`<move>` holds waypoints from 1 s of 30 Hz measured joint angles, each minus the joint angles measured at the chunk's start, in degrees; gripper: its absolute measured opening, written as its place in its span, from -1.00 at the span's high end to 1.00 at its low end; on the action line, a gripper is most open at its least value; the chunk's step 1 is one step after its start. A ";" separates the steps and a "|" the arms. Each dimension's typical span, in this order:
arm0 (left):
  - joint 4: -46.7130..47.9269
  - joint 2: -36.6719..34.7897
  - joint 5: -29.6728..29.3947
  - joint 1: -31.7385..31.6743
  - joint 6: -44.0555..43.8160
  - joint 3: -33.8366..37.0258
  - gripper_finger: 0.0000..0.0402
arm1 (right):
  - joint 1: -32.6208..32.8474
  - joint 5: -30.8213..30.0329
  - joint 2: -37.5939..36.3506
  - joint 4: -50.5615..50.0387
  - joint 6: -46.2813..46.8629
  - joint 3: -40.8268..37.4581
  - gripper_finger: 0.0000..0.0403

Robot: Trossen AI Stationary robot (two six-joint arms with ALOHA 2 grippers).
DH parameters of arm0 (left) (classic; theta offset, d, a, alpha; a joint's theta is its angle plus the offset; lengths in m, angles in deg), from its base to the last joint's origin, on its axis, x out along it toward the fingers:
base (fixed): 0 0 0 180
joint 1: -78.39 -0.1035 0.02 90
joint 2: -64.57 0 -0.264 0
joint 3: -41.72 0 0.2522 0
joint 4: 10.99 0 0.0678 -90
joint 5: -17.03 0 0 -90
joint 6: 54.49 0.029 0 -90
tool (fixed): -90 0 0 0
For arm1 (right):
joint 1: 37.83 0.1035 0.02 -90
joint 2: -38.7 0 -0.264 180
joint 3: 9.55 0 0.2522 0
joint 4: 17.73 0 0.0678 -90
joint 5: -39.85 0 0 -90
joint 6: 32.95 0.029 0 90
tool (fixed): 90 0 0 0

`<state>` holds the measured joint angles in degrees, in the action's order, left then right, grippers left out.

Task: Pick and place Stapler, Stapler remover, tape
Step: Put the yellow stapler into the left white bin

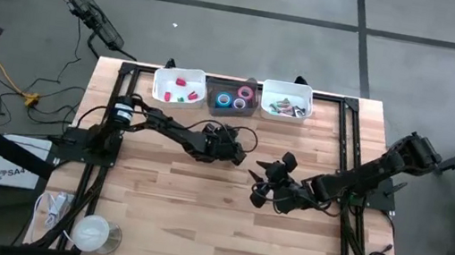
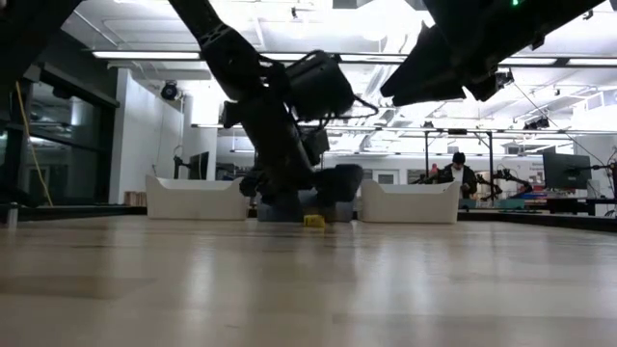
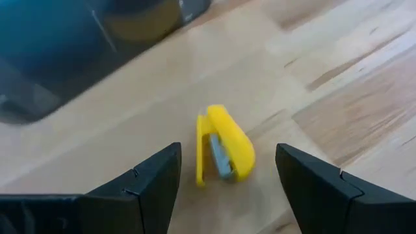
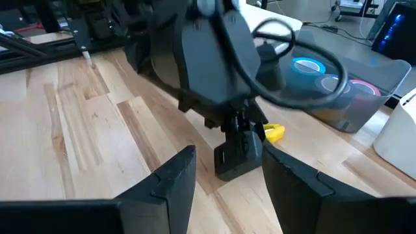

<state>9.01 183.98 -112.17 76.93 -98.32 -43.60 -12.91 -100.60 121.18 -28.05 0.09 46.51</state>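
A small yellow stapler lies on its side on the wooden table, also visible in the low view as the stapler. My left gripper hovers over it, open, one finger on each side and neither touching; in the high view the left gripper hides it. My right gripper is open and holds nothing, near the table's middle, just right of the left one. Rolls of tape lie in the grey middle bin. I cannot make out a stapler remover among the small pieces in the right white bin.
Three bins stand in a row at the far edge: a white bin with red and green pieces, the grey tape bin, and the right white bin. Black rails run along the table's left and right sides. Bare wood lies toward the near edge.
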 joint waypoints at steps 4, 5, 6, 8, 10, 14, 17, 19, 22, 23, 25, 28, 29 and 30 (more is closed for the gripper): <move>-0.73 1.55 -0.42 0.04 -1.74 -0.03 -0.21 | -0.01 0.06 0.00 -0.31 0.00 0.00 0.17; -0.75 1.87 -0.44 0.04 -2.08 -0.06 -0.21 | -0.01 0.13 0.00 -0.34 0.00 0.00 0.17; -1.02 2.36 -0.67 0.02 -2.17 -0.13 -0.21 | -0.01 0.15 0.00 -0.55 0.00 0.00 0.17; -1.22 2.89 -1.22 0.07 -2.60 -0.18 -0.21 | -0.01 0.23 0.00 -0.78 0.00 0.00 0.17; -1.14 3.02 -1.02 0.04 -2.63 -0.18 -0.21 | -0.01 0.22 0.00 -0.70 0.00 0.00 0.17; -0.98 3.06 -0.63 0.02 -1.95 -0.18 -0.20 | -0.01 0.23 0.00 -0.72 0.00 0.00 0.17; -0.87 3.13 -0.13 0.02 -1.82 -0.16 -0.11 | -0.01 0.10 0.00 -0.72 0.00 0.00 0.17; -0.68 3.17 0.28 0.02 -1.62 -0.16 -0.02 | -0.01 0.04 0.00 -0.72 0.00 0.00 0.17; -0.66 3.21 0.94 0.11 -0.76 -0.16 0.13 | -0.01 0.04 0.00 -0.73 0.00 0.00 0.17; -0.67 3.22 0.96 0.37 -0.26 -0.16 0.18 | -0.01 0.04 0.00 -0.72 0.00 0.00 0.17; -0.57 3.28 0.94 0.40 0.30 -0.16 0.27 | -0.01 0.04 0.00 -0.77 0.00 0.00 0.17; -0.48 3.28 1.29 0.76 1.23 -0.12 0.38 | -0.01 0.06 0.00 -0.85 0.00 0.00 0.17; -0.48 3.30 1.31 0.78 1.80 -0.12 0.42 | -0.01 0.17 0.00 -0.88 0.00 0.00 0.17; -0.51 3.30 1.39 0.79 2.41 -0.12 0.45 | -0.01 0.39 0.00 -0.90 0.00 0.00 0.17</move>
<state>8.49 187.28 -110.79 77.72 -95.91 -43.72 -12.92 -100.21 121.18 -28.95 0.09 46.51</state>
